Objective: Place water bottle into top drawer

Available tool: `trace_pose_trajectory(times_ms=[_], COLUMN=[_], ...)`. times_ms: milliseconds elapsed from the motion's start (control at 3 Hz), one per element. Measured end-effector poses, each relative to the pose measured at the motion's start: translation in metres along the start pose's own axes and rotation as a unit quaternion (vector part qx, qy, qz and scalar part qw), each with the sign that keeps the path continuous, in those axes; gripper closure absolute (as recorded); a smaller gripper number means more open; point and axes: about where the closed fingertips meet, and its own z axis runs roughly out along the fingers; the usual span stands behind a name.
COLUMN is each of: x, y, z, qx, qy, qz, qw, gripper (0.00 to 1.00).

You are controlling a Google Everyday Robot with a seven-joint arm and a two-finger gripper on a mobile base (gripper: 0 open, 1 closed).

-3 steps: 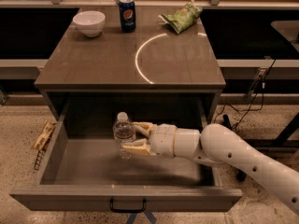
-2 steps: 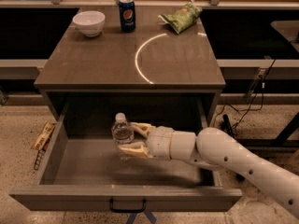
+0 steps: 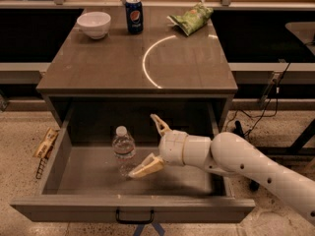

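The water bottle (image 3: pixel 123 150) is clear with a white cap and stands upright on the floor of the open top drawer (image 3: pixel 133 208), left of its middle. My gripper (image 3: pixel 146 144) is inside the drawer just right of the bottle, with its tan fingers (image 3: pixel 146 166) spread wide apart. The lower finger lies close to the bottle's base; the upper one is clear of it. The drawer's black handle (image 3: pixel 135 217) shows at the front centre.
On the tabletop (image 3: pixel 98 68) stand a white bowl (image 3: pixel 94 23), a blue Pepsi can (image 3: pixel 133 14) and a green chip bag (image 3: pixel 192 18). A snack packet (image 3: pixel 45 142) hangs at the drawer's left side. Cables and a table leg are at the right.
The gripper was shut on the bottle; now its fingers have opened and drawn slightly right, leaving the bottle standing in the drawer.
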Motion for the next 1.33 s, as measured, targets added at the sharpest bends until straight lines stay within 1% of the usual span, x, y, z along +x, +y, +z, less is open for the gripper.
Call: trace_pose_trajectory(times_ms=[333,667,1000,1333], x=[0.003,0.001,-0.008,-0.030], y=[-0.022,-0.043,-0.054,-0.063], z=[-0.032,-0.073,-0.121,-0.162], qx=[0.032,0.054,0.052,0.059], qy=[0.026,0.026,-0.005,-0.071], qz=[0.001,0.015,0.034,0.039], qw=[0.9991,0.9981,0.9981,0.9950], gripper=[0.19,0.42,0.65,0.69])
